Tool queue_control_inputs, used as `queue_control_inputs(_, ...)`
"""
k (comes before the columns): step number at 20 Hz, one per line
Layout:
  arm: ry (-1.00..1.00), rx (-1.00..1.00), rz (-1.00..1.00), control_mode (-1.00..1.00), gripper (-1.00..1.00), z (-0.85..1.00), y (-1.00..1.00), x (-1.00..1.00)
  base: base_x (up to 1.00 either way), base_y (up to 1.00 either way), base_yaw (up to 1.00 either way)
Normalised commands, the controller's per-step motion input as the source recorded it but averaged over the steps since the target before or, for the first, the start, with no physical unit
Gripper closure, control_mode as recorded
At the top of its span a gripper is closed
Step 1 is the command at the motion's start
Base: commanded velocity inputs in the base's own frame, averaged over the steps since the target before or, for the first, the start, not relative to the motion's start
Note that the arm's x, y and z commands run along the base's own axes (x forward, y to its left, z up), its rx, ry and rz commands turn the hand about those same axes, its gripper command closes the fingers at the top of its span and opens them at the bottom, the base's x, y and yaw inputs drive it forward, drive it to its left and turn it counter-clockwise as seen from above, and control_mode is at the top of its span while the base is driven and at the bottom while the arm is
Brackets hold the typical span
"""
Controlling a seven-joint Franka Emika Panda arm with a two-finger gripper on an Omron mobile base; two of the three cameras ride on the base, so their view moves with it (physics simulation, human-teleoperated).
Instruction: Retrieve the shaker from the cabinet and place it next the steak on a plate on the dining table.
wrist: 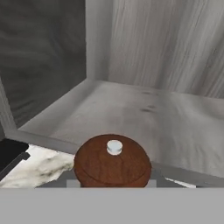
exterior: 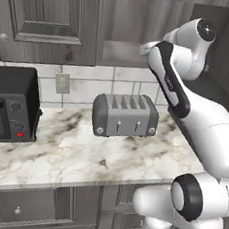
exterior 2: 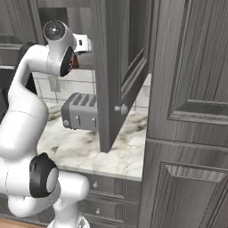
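Note:
The shaker is a dark reddish-brown wooden mill, and the hand view looks down on its rounded top with a small pale knob. It sits right at my gripper, which is shut on it, though the fingertips are hidden. A sliver of the shaker shows beside the wrist, just outside the open cabinet. The cabinet's pale inner shelf lies bare beyond the shaker. The steak, plate and dining table are out of view.
The open cabinet door swings out over the marble counter, right of my arm. A grey toaster stands below the hand. A black oven sits at the counter's left. Drawer units run below.

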Motion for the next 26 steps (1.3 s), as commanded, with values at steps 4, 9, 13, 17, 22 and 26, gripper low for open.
queue_control_inputs(4, -0.09, 0.0, 0.01, -1.0, 1.0, 0.0, -0.12, -0.98, 0.0, 0.0, 0.0)
queue_control_inputs(9, -0.07, 0.0, 0.01, -1.0, 1.0, 0.0, -0.24, -0.8, 0.0, 0.0, 0.0)
queue_control_inputs(13, -0.04, 0.0, 0.0, -1.0, 1.0, 0.0, -0.26, -0.71, 0.0, 0.0, 0.0)
queue_control_inputs(17, -0.02, 0.0, 0.0, -1.0, 1.0, 0.0, -0.23, -0.55, 0.0, 0.0, 0.0)
queue_control_inputs(22, -0.02, 0.0, 0.0, -1.0, 1.0, 0.0, -0.17, -0.54, 0.0, 0.0, 0.0)
queue_control_inputs(26, -0.02, 0.0, 0.0, -1.0, 1.0, 0.0, -0.14, -0.54, 0.0, 0.0, 0.0)
